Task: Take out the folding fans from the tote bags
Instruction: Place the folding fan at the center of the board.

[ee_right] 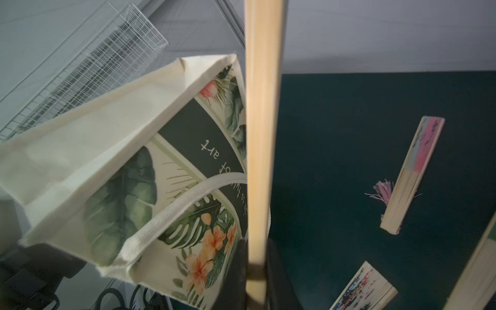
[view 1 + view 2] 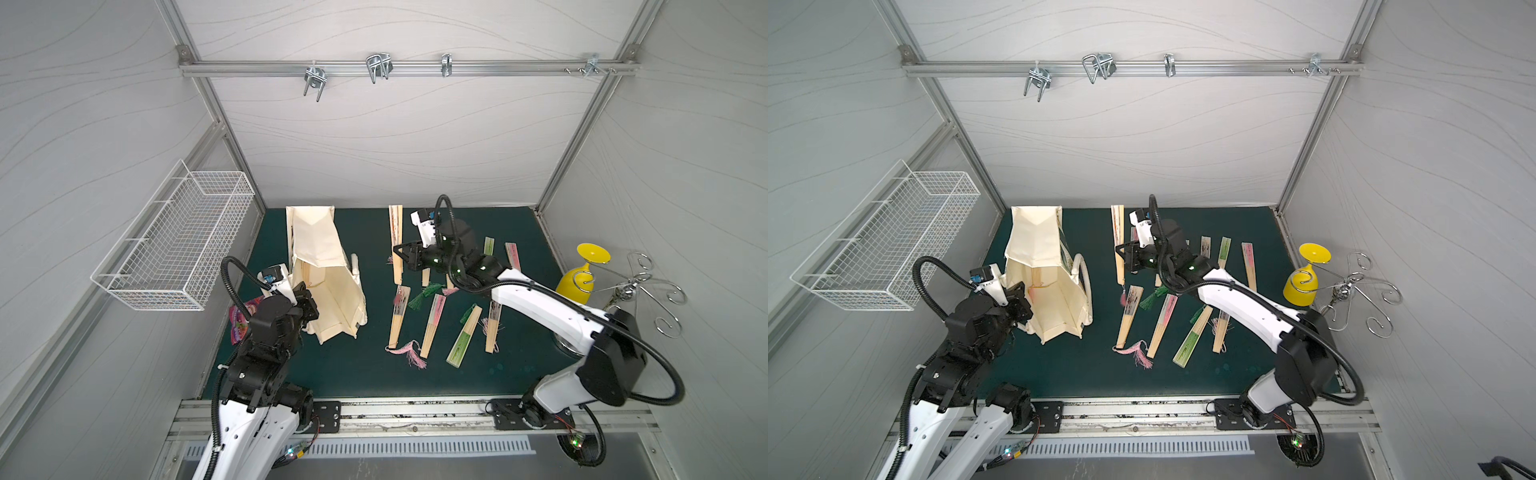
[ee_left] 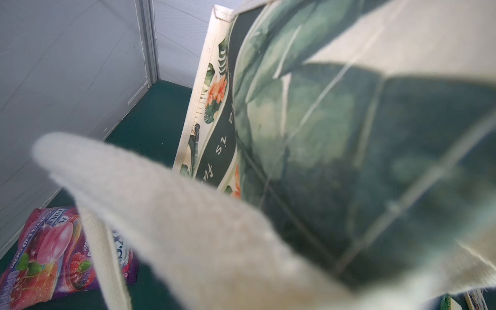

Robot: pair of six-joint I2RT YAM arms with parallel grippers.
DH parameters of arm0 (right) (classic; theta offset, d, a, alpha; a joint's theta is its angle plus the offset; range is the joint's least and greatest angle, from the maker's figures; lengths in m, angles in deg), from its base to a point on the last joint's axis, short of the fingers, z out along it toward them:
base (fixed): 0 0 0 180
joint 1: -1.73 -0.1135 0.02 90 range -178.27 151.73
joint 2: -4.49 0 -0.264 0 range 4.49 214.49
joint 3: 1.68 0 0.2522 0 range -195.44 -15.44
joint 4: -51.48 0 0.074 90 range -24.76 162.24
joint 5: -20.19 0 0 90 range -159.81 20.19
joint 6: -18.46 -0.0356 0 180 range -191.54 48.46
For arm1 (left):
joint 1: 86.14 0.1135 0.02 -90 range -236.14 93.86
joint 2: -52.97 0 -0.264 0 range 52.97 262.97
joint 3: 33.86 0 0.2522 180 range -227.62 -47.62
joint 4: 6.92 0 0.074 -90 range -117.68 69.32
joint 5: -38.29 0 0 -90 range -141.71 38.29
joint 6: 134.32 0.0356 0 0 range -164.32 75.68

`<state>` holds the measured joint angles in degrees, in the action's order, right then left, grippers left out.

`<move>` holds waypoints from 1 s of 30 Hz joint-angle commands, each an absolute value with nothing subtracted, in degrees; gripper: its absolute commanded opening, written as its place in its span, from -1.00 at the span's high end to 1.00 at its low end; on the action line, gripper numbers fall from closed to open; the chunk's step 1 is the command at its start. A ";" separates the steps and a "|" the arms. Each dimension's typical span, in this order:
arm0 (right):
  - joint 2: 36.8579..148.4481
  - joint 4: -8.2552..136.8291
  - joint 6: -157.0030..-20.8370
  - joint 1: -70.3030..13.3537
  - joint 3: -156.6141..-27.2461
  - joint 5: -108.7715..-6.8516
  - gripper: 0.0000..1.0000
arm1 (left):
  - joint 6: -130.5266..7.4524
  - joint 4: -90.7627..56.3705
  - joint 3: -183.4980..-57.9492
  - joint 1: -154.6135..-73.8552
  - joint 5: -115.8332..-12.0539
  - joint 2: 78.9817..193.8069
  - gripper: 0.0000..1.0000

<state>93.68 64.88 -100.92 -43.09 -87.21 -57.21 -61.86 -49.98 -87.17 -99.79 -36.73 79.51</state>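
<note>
The cream tote bag [image 2: 328,282] lies tipped on the green mat with its mouth toward the front, and its leaf-printed side [image 3: 322,134] fills the left wrist view. My left gripper [image 2: 309,305] is shut on the bag's near rim; cloth hides its jaws in that wrist view. My right gripper [image 2: 400,255] is shut on a long pale folding fan [image 2: 396,237], just right of the bag. In the right wrist view the fan's rib [image 1: 264,120] runs up from between the dark fingers [image 1: 236,268]. Several closed fans [image 2: 432,324] lie scattered on the mat to the right. What the bag holds is hidden.
A pink snack packet [image 2: 243,320] lies left of the bag beside my left arm. A white wire basket [image 2: 178,249] hangs on the left wall. A yellow goblet [image 2: 582,274] and a wire stand [image 2: 648,286] stand at the right edge. Metal hooks [image 2: 378,66] hang from the back rail.
</note>
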 commanded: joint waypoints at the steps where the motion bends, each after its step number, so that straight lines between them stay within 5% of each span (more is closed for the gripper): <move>1: 98.97 63.00 -106.14 -42.62 -91.46 -51.73 0.93 | -61.94 -49.32 -90.50 -99.76 -36.45 78.85 1.00; 15: 131.44 64.02 -112.05 -39.87 -113.44 -40.54 0.93 | -63.14 -50.36 -90.33 -99.76 -39.05 79.16 1.00; 30: 146.36 75.21 -109.53 -37.25 -129.22 -43.09 0.80 | -64.09 -50.56 -90.68 -99.77 -39.41 79.59 1.00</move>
<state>142.90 70.69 -110.52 -38.96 -126.33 -42.85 -62.99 -51.73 -88.00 -99.79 -39.07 79.53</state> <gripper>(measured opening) 0.126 0.048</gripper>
